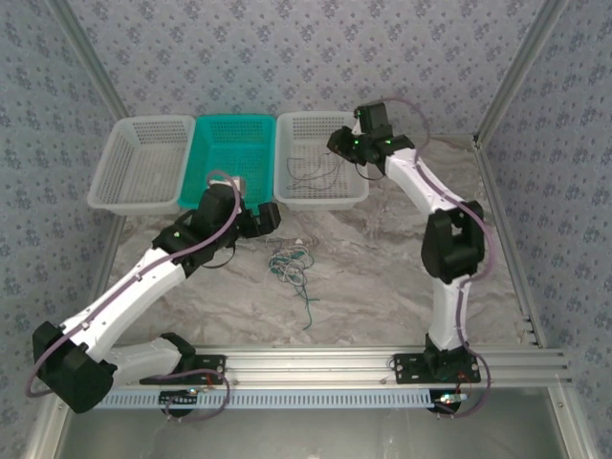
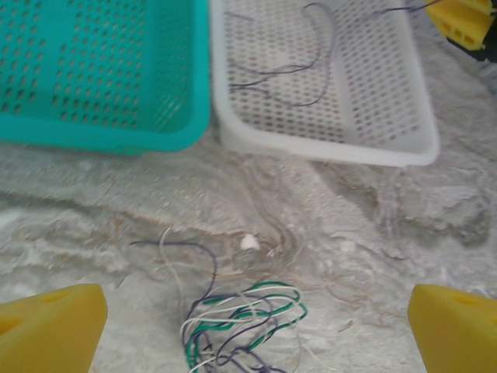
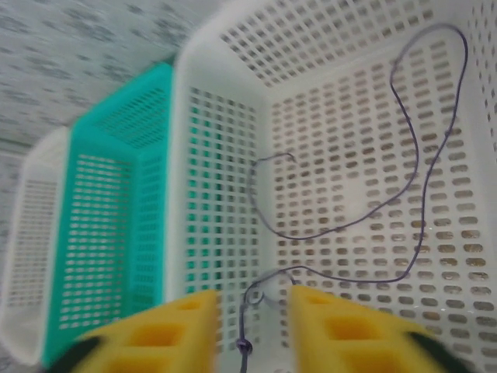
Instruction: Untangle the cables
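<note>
The left gripper [image 1: 271, 216], jaws spread to their widest and holding nothing, is poised above the tangle of green, white and dark grey cables [image 2: 245, 322] on the marbled table [image 2: 373, 233], just in front of the teal basket [image 2: 93, 78]. To the right, the right gripper [image 3: 252, 311] hangs partly open above the white basket [image 3: 225, 47]. A lone dark grey wire [image 3: 419, 194] runs through the gap between its fingers and could snag and be dragged out if the arm rises before it falls clear. No brand, label or writing is legible.
</note>
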